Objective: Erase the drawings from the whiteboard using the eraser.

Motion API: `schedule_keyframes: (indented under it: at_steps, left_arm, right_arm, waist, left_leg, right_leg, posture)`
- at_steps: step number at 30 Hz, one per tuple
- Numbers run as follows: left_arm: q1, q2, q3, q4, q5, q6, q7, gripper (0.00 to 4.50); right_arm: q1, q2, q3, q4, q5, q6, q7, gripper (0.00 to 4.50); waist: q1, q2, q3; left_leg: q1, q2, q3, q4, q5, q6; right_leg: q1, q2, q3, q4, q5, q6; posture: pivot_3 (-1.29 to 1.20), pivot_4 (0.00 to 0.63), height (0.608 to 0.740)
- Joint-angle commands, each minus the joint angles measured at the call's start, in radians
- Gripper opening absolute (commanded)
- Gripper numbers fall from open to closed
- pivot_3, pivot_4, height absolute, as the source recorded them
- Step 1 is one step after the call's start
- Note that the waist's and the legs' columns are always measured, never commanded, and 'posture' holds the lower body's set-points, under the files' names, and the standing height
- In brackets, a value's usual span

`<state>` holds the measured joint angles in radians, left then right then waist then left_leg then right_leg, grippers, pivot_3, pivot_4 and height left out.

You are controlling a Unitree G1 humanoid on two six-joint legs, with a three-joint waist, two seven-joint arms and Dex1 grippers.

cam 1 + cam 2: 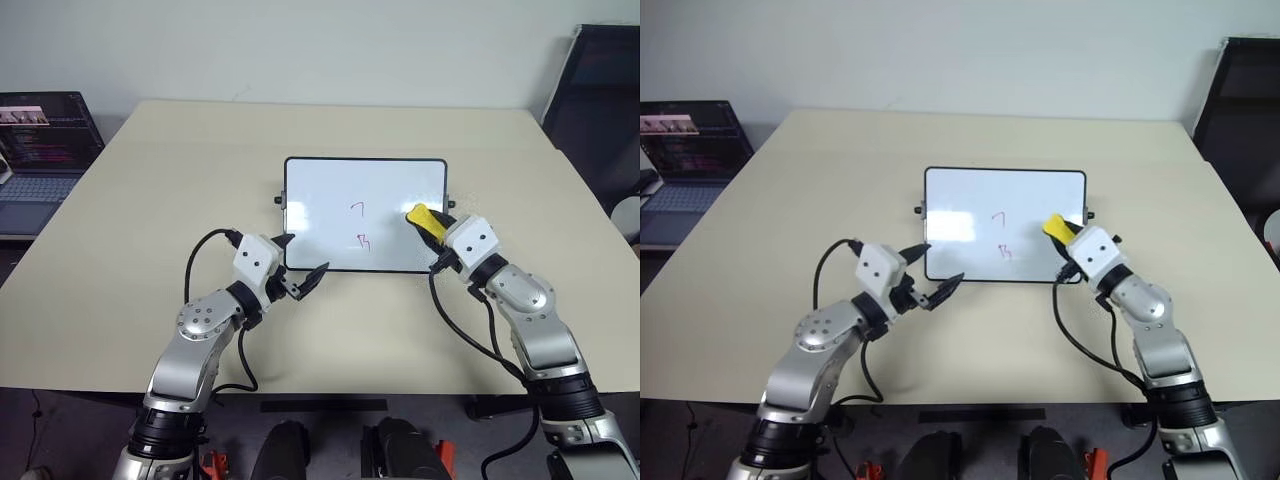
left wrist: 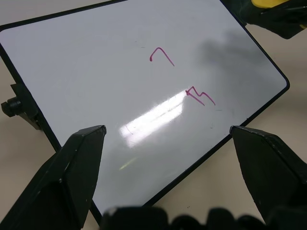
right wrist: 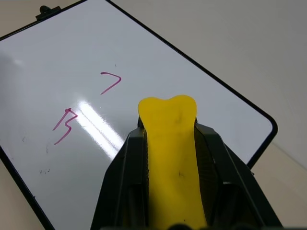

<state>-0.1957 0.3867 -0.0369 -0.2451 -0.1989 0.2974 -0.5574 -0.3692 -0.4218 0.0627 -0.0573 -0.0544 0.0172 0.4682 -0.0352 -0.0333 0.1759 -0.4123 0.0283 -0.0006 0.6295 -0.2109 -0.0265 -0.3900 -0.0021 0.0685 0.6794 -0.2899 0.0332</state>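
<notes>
The whiteboard [image 1: 330, 190] stands tilted back in the middle of the table. Two thin red-purple drawings sit on it, a "7" [image 1: 358, 208] above a "B" [image 1: 364, 241]. My right gripper [image 1: 431, 226] is shut on the yellow eraser [image 1: 420, 215], whose tip pokes out over the board's right part, just right of the marks. I cannot tell if the tip touches the surface. My left gripper [image 1: 300, 258] is open at the board's near left corner, one finger by the left edge and one past the near edge.
The beige table [image 1: 150, 200] extends well around the board. A small black knob [image 1: 279, 200] sticks out from each short side. An open laptop [image 1: 40, 150] stands off the table's left side, and a large dark panel [image 1: 600, 100] stands at the far right.
</notes>
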Motion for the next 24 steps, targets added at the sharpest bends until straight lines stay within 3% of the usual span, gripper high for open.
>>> schedule_keyframes:
  at_steps: [1,9,24]
  left_arm:
    - [-0.014,-0.006,0.0,-0.038,-0.001,-0.014,0.01,4.5]
    - [-0.031,-0.021,-0.016,-0.018,0.011,-0.042,0.006,4.5]
    - [-0.055,-0.022,-0.02,-0.002,0.016,-0.05,0.009,4.5]
  right_arm:
    - [-0.089,0.036,0.005,-0.016,0.03,0.048,-0.001,0.96]
    - [-0.239,0.126,0.023,0.038,0.036,0.159,-0.011,0.96]
    - [-0.459,0.136,0.115,0.472,-0.082,-0.004,-0.038,0.96]
  waist:
    - [-0.001,0.0,0.0]
    - [0.003,0.0,0.0]
    - [0.002,0.0,0.0]
  left_leg:
    - [0.0,0.0,0.0,0.0,0.0,0.0]
    - [0.0,0.0,-0.001,0.0,0.0,0.0]
    - [-0.001,0.0,0.0,0.0,0.0,0.0]
  right_leg:
    - [0.0,0.0,0.0,0.0,0.0,0.0]
    - [0.0,0.0,-0.001,0.0,0.0,0.0]
    - [0.0,0.0,-0.001,0.0,0.0,0.0]
  posture:
    - [0.0,0.15,0.74]
    - [0.0,0.15,0.74]
    - [0.0,0.15,0.74]
